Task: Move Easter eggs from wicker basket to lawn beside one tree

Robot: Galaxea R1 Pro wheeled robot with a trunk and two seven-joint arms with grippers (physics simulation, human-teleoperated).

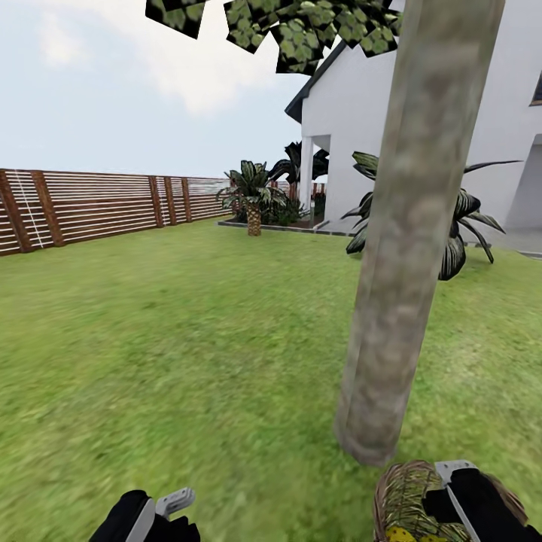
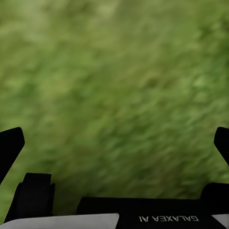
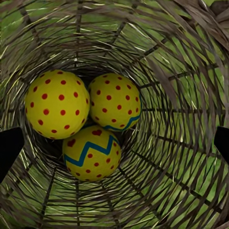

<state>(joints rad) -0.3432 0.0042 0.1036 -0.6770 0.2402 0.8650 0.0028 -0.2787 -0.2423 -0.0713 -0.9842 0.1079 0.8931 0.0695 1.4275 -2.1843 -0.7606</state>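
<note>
The right gripper (image 1: 452, 493) hangs over the mouth of the basket (image 1: 403, 497), fingers spread wide apart with nothing between them. Its wrist camera looks straight down the woven walls, the two dark fingertips (image 3: 10, 145) showing at either edge, well clear of the contents. My guess is it is lined up this way to reach in and pick one egg at a time.

At the bottom of the basket (image 3: 181, 95) lie the eggs, three by my count, all yellow with red dots. The biggest-looking egg (image 3: 57, 104) touches a second egg (image 3: 114, 101), and a third egg (image 3: 90, 152) with a blue-green zigzag nestles against both. None is out yet, so the whole unloading is still to do.

The basket sits on the lawn (image 1: 188, 361) just beside the foot of one tree (image 1: 406, 248), almost touching the trunk. That looks deliberate: with the basket this close, each egg needs only a short carry to land next to that tree.

The left gripper (image 1: 162, 508) hovers low over bare grass (image 2: 114, 86), its fingers (image 2: 10, 143) likewise apart and empty, perhaps kept free to help.

Further out stand one slatted fence (image 1: 90, 203), one white house (image 1: 421, 135) and a few palm-like bushes (image 1: 252, 196).
</note>
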